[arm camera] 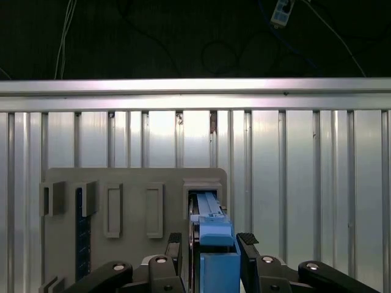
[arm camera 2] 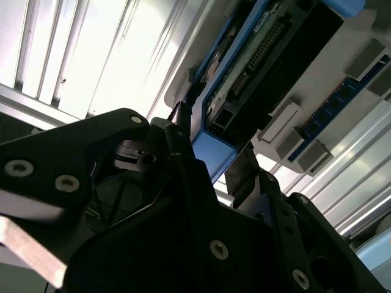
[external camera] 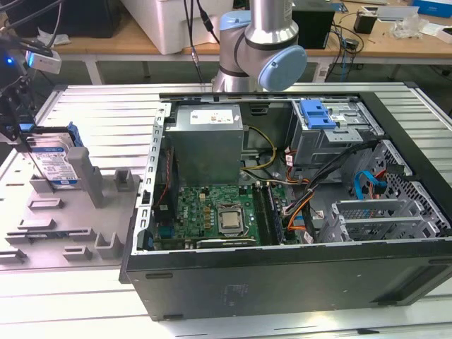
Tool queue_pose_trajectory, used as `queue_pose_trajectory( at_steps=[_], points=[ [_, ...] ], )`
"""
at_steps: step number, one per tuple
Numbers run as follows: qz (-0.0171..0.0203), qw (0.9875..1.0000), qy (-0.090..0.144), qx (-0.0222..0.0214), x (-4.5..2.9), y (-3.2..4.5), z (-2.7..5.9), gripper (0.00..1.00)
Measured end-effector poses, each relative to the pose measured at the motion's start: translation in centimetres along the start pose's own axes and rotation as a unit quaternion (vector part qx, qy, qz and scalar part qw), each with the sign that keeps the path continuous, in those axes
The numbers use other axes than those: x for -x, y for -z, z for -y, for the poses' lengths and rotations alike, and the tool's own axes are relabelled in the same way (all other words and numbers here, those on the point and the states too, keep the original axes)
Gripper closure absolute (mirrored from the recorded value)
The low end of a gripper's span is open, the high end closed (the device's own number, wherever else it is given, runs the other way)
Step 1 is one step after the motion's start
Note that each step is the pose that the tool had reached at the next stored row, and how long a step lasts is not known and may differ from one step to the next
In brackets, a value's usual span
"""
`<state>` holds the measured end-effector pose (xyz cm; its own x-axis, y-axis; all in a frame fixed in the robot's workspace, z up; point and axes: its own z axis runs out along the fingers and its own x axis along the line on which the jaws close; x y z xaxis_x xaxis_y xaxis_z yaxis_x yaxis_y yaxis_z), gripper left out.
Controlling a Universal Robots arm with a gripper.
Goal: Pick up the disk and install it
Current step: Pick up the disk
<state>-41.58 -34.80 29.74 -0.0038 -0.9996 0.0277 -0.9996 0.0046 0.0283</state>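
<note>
End effector part open around the disk (external camera: 53, 161), not yet closed on it: in the first wrist view, black fingers (arm camera: 247, 244) on both broad sides of the bright blue carrier end, spread wider than the drive itself. Found at nine o'clock of the exterior view, at the exterior view's left, well apart from the drive cage. Standing on edge in a slot of the grey fixture block (external camera: 85, 176), long axis close to upright, white-and-blue label face turned toward the exterior camera. Seen edge-on in the first wrist view, as a thin blue-and-silver strip running straight away from the fingers. Connector end turned up toward the end effector in the second wrist view, with the pin row exposed. Not yet lifted clear of the slot floor.

In another slot of the same fixture, a dark blue module (arm camera: 79, 235) on edge.

At three o'clock from the fixture, on the slatted metal worktop (external camera: 99, 99), an open computer case (external camera: 282, 282) lying on its side. Inside it:
- at eleven o'clock, a grey power supply (external camera: 208, 141)
- at seven o'clock, a green motherboard (external camera: 205, 212) with a processor socket (external camera: 231, 219)
- at one o'clock, a metal drive cage (external camera: 339, 134) topped by a blue latch (external camera: 318, 113)
- between these, bundles of cables (external camera: 300, 205)

At twelve o'clock, beyond the case, the lower joints of the robot arm (external camera: 261, 42).
</note>
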Motion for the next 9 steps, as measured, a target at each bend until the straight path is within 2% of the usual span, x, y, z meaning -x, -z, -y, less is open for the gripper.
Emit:
queue_pose_trajectory(
  at_steps=[9],
  points=[
    [0.0, 1.0, 0.0, 0.0, 0.0, -0.03, 0.0, 0.52]
  ],
)
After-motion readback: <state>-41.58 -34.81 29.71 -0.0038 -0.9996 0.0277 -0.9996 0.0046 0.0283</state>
